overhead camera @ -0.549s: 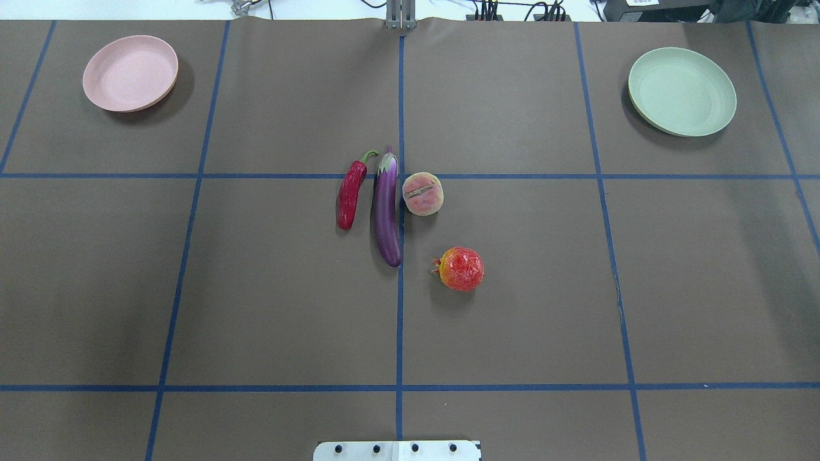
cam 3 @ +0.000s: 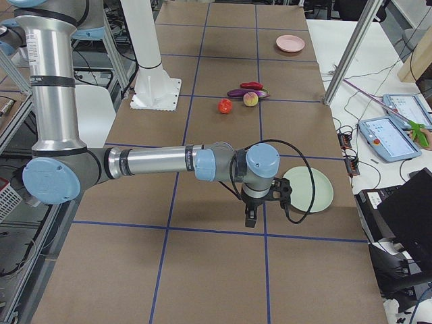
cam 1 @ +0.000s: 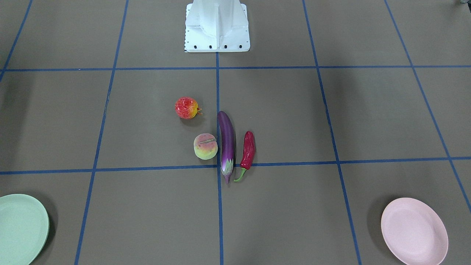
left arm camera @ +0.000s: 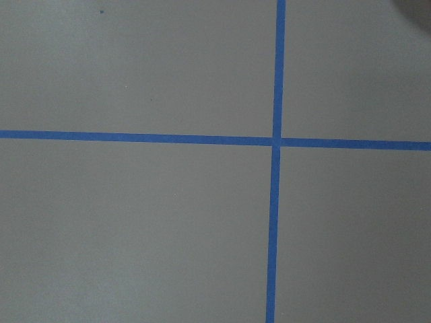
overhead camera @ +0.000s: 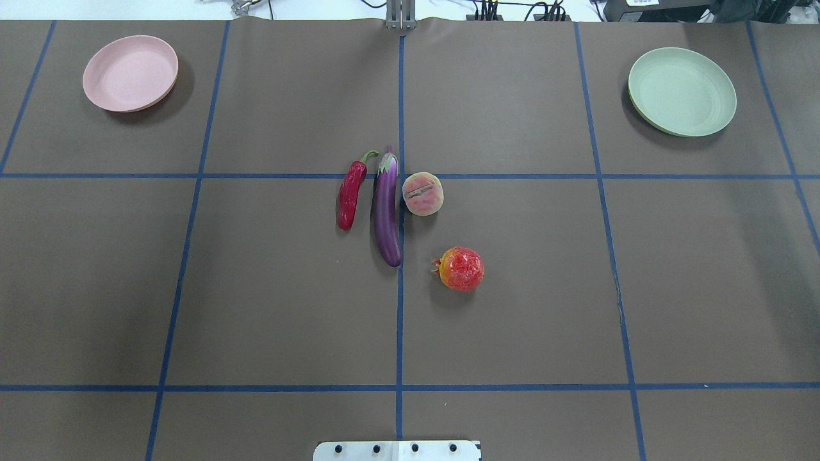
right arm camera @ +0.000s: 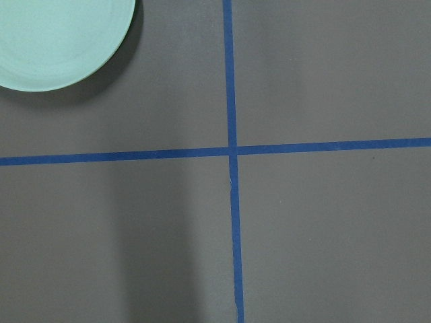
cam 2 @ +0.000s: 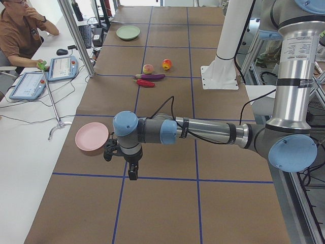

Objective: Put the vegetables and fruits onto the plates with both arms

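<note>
Nothing lifted yet, folks: all four pieces lie on the tabletop [overhead camera: 256,307] in the middle, both plates bare. The eggplant [overhead camera: 387,208] lies lengthwise right along the centre blue tape line [overhead camera: 400,320], the chili pepper [overhead camera: 350,195] just beside it on the robot's left with a thin gap, and the peach [overhead camera: 423,193] pressed close on the other side, touching or not I cannot tell. The pomegranate [overhead camera: 461,269] sits apart, nearer the robot's base. The pink plate [overhead camera: 130,72] waits in the far left corner, the green plate [overhead camera: 681,91] far right, both well apart from the produce. The left hand [cam 2: 132,175] hangs well above the tabletop just beside the pink plate, pointing down. The right hand [cam 3: 250,221] does the same next to the green plate. Each shows only from the side, so whether either is spread or closed I cannot tell, though neither seems to carry anything. I'd call this the very start, the reach not yet begun. The next move calls for both arms to swing inward to the cluster. My guess is left for a vegetable, right for a fruit. The lone pomegranate looks the easy first grab. The eggplant is hemmed in on both flanks, so fingers there need care not to nudge the neighbours.
</note>
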